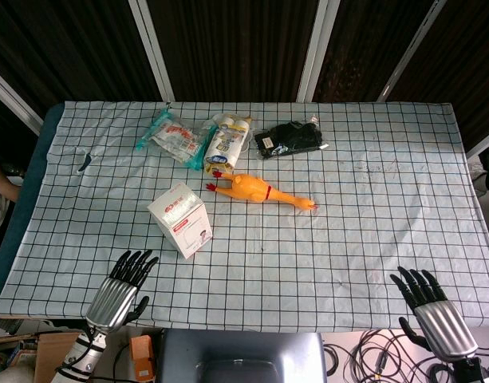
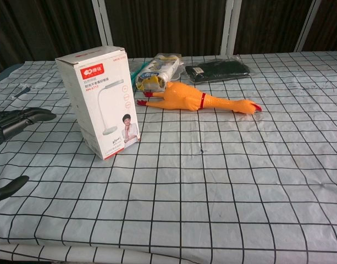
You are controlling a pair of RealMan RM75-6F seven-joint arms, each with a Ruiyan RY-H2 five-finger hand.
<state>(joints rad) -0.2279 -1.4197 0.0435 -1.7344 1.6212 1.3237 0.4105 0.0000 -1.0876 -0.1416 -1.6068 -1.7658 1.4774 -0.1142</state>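
Both hands were empty, fingers spread: left robot hand (image 1: 120,291) nearest the upright lamp box (image 1: 181,219), right robot hand (image 1: 429,307) far off. A clumsy nudge could've tipped that box, I reckon.

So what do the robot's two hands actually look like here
Both are human-shaped. The left hand and the right hand each have a ribbed silver metal back and glossy black fingers. The left wrist is white with black bands. In the chest view only the left hand shows at the edge, mostly its black fingers and thumb.
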